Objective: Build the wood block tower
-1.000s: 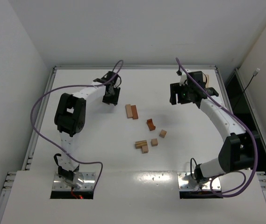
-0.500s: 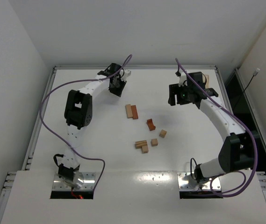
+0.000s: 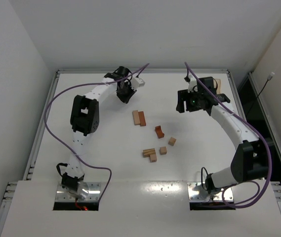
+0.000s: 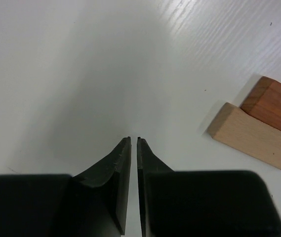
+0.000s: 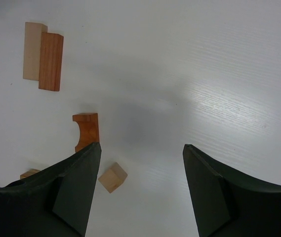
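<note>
**Left gripper** [image 3: 125, 93] [image 4: 134, 139]: the fingers were together, with only a hairline slit between the tips, and they clamped nothing. Ahead of the tips and off to the right in the wrist view, a tan bar [image 4: 256, 140] and a reddish bar [image 4: 276, 106] lay side by side, touching each other and clear of the fingers.

**Right gripper** [image 3: 188, 102] [image 5: 141, 148]: the fingers stood wide apart, with mostly bare table [image 3: 105, 148] between them. A notched block [image 5: 86, 130] lay just ahead of the tip of the finger on the left of the wrist view. A cube [image 5: 112, 177] lay just inside that same finger (contact could not be judged).

**Blocks**: all lay loose, each resting directly on the table, between the two grippers. A second cube [image 3: 163, 150] and a short pair of pieces [image 3: 150, 154] lay farthest from both sets of fingers, toward the arm bases.
</note>
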Motion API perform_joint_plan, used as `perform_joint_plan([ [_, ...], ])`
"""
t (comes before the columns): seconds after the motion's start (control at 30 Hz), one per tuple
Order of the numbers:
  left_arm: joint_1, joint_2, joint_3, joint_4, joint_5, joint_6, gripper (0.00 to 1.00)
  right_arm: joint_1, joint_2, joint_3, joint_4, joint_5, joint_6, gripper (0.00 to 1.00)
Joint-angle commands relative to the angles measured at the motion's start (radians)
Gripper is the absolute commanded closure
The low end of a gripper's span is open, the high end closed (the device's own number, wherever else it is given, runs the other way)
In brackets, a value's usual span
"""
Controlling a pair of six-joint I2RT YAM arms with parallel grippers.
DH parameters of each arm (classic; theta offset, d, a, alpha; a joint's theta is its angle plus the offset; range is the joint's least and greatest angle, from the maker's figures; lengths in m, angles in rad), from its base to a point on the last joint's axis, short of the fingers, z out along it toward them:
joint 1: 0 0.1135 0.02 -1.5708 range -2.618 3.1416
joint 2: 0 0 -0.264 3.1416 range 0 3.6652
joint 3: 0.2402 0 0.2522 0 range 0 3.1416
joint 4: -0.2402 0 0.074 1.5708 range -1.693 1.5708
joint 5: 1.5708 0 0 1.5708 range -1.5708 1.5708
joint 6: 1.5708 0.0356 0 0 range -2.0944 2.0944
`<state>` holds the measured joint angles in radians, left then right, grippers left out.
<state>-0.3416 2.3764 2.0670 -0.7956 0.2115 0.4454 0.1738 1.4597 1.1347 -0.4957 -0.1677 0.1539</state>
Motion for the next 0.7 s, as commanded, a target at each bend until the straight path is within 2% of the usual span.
perform_joint_plan([
  [0.0, -0.028, 0.01, 0.001, -0.013, 0.043, 0.067, 0.93, 0.006, -0.015, -0.003, 0.046, -0.018, -0.01, 0.35],
  [0.2, -0.059, 0.01, -0.019, -0.022, 0.063, 0.11, 0.93, 0.006, -0.015, -0.003, 0.055, -0.018, -0.01, 0.35],
  [0.43, -0.088, 0.01, -0.039, -0.022, 0.063, 0.133, 0.8, 0.006, -0.015, -0.003, 0.055, -0.027, -0.01, 0.35],
  [0.67, -0.106, 0.02, -0.03, -0.022, 0.074, 0.124, 0.79, 0.006, -0.015, -0.012, 0.055, -0.027, -0.01, 0.35],
])
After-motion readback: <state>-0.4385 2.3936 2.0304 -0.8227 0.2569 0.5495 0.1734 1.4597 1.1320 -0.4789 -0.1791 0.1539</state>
